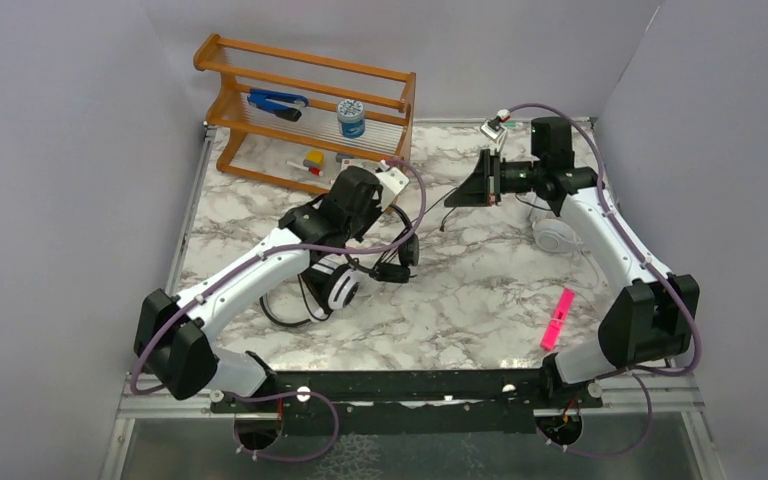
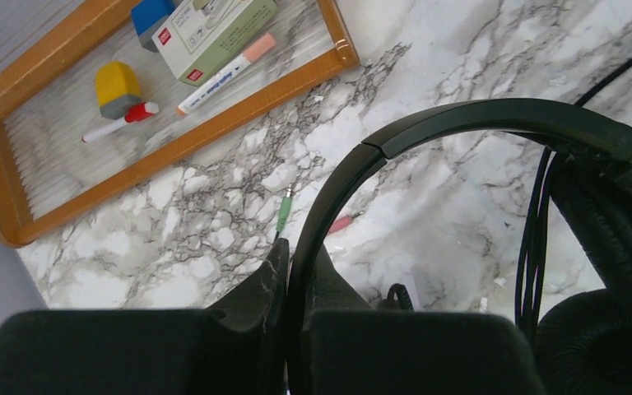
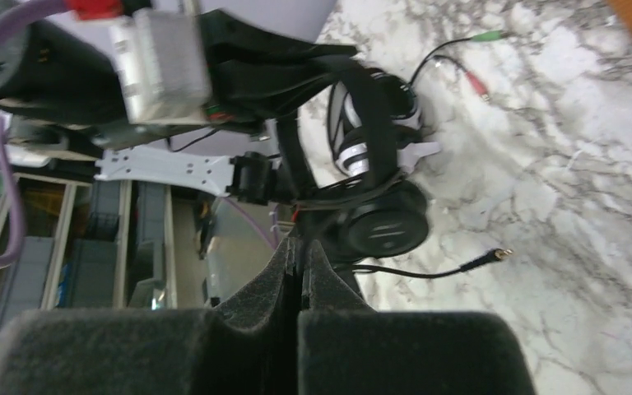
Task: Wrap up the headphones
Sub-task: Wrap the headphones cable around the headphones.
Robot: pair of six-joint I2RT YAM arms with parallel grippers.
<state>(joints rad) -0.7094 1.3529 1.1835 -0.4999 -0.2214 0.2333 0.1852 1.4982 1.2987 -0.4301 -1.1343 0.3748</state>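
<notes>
My left gripper (image 2: 296,255) is shut on the headband of the all-black headphones (image 2: 461,119), which it holds lifted over the marble table; their ear pad (image 2: 592,346) hangs at the lower right with black cord beside it. From the top they show mid-table (image 1: 407,250). The white headphones with black pads (image 1: 340,287) lie under my left arm. The all-white headphones (image 1: 555,235) lie partly hidden beneath my right arm. My right gripper (image 3: 300,247) points left toward the black headphones (image 3: 387,226) and is shut on their thin black cord, whose plug (image 3: 502,255) hangs free.
A wooden rack (image 1: 305,110) at the back left holds a blue stapler (image 1: 278,102), a jar (image 1: 351,118), markers and a box (image 2: 218,33). A green plug (image 2: 284,212) and a red plug (image 2: 339,224) lie on the table. A pink marker (image 1: 557,318) lies front right.
</notes>
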